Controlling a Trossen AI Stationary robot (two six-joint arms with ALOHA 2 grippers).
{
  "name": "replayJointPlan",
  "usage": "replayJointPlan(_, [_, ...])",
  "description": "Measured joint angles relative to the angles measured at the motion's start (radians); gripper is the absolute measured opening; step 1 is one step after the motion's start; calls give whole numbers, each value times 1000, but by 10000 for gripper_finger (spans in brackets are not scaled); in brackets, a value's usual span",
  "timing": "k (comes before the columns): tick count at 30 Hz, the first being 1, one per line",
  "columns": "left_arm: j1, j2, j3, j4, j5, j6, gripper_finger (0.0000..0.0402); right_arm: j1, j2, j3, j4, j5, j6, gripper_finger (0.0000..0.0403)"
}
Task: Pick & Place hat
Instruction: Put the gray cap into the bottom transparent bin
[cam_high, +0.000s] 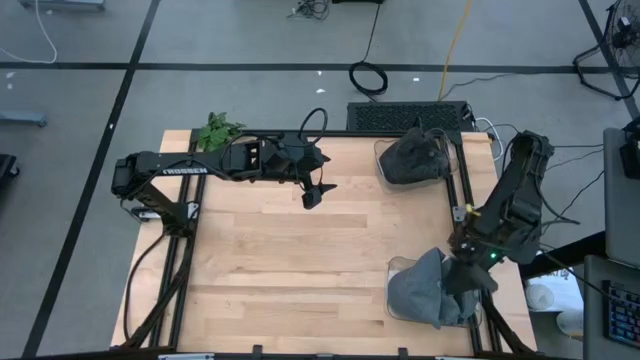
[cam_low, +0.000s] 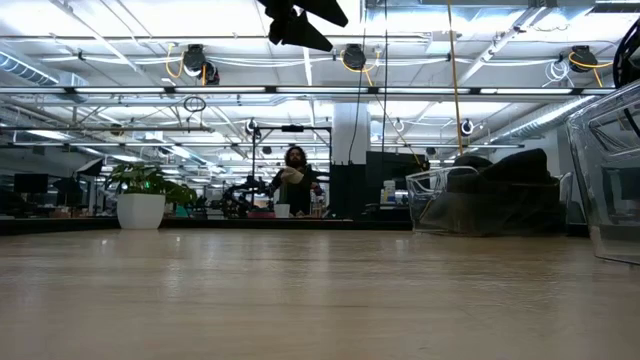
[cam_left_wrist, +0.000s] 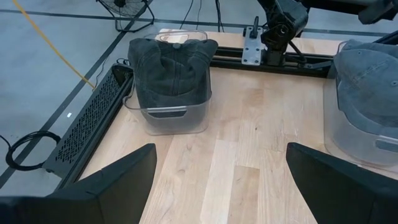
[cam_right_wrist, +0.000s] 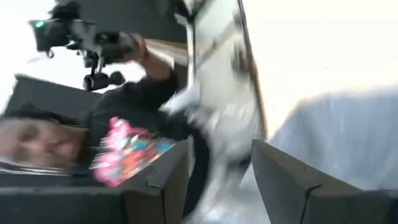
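- The left gripper (cam_high: 313, 192) is hanging above the table's (cam_high: 290, 260) far middle, its arm reaching in from the left edge.
- Its fingers (cam_left_wrist: 112, 183) are standing wide apart with nothing between them; bare wood is showing in the gap in the left wrist view.
- The right gripper (cam_high: 462, 272) is sitting over the near bin (cam_high: 400, 305) at the table's near right corner, at the edge of the grey hat (cam_high: 425, 290) there.
- The right fingers (cam_right_wrist: 158, 180) are standing partly apart; whether they are gripping the hat I cannot tell, as the right wrist view is blurred and the high view is hiding the fingertips behind the arm.
- The grey hat is lying in the near bin, bulging over its rim; in the left wrist view it (cam_left_wrist: 370, 81) is filling that clear bin.
- A darker hat (cam_high: 412, 155) is sitting in the far bin (cam_high: 382, 168) at the table's far right corner; the left wrist view is showing it (cam_left_wrist: 171, 62) draped over the rim.
- The two bins are standing well apart along the right side.
- A plant (cam_high: 217, 131) is sitting at the far left edge of the table.
- In the low view a person (cam_low: 293, 180) is standing in the room beyond the table.
- In the right wrist view a person in dark clothing (cam_right_wrist: 130, 106) is showing, blurred.
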Motion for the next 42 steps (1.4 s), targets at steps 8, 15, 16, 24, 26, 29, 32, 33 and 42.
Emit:
replayJointPlan(8, [0, 0, 0, 12, 0, 0, 365, -4, 69, 0, 217, 421, -872, 164])
replayJointPlan(15, [0, 0, 0, 8, 0, 0, 365, -91, 182, -22, 492, 659, -1452, 164])
replayJointPlan(16, [0, 0, 0, 8, 0, 0, 365, -119, 196, -38, 546, 672, -1500, 164])
replayJointPlan(24, [0, 0, 0, 11, 0, -45, 365, -421, 247, -145, 863, 282, -1552, 164])
replayJointPlan(26, [0, 0, 0, 11, 1, -60, 365, -496, 245, -145, 888, 121, -1515, 164])
replayJointPlan(29, [0, 0, 0, 11, 0, -77, 365, -575, 245, -145, 906, 5, -1515, 164])
replayJointPlan(32, [0, 0, 0, 10, 1, -86, 365, -611, 246, -127, 885, 3, -1564, 164])
replayJointPlan(33, [0, 0, 0, 9, 1, -87, 365, -618, 245, -114, 871, 3, -1582, 164])
replayJointPlan(42, [2, 0, 0, 10, 0, -80, 365, -613, 306, 249, 258, 222, -1651, 145])
